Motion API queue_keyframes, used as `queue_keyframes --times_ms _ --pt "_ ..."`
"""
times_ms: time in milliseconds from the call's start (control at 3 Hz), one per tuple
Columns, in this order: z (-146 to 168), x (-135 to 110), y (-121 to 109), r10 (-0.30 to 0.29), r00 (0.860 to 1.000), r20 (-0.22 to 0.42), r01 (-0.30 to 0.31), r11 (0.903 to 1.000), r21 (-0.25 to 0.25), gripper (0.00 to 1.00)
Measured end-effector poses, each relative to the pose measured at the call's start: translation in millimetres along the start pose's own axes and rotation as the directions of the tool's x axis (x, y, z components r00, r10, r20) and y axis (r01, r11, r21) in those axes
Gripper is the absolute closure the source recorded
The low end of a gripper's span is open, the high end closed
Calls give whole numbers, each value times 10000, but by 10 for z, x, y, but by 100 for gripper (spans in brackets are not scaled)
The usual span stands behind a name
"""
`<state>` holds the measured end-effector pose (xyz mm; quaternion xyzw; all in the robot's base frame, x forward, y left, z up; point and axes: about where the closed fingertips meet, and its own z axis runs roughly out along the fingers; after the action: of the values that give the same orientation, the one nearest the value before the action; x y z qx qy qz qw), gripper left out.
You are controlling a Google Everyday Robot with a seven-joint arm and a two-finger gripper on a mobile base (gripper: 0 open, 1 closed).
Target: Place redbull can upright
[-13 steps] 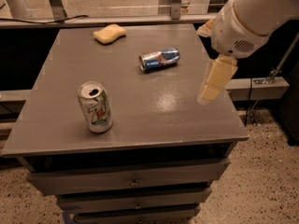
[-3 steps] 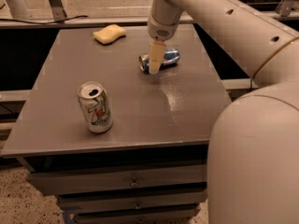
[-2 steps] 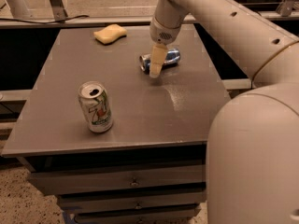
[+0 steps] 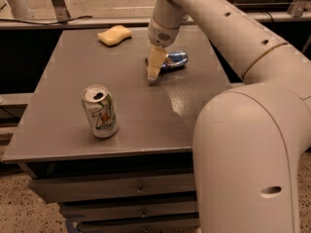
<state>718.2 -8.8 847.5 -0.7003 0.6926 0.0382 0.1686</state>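
Camera view: redbull can point(image 4: 175, 59) lies on its side at upper centre of the grey table point(image 4: 68, 81), so it needs grasping before it can stand. Gripper point(image 4: 153, 74) hangs at its left end, probably lining up; apart or together, I cannot tell. Cans: two, counting the upright 7UP can point(image 4: 99, 111) at lower left; one sponge point(image 4: 114, 35); one gripper

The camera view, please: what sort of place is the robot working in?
Probably a lab or office test area: a grey drawer cabinet on speckled flooring, staged with a 7UP can and sponge. The gripper hangs at the lying redbull can.
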Motion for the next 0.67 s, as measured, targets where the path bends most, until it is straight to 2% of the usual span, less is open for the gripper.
queue_keyframes --times_ms 667 --pt "-1 -52 -62 125 9999 -102 -128 9996 -253 64"
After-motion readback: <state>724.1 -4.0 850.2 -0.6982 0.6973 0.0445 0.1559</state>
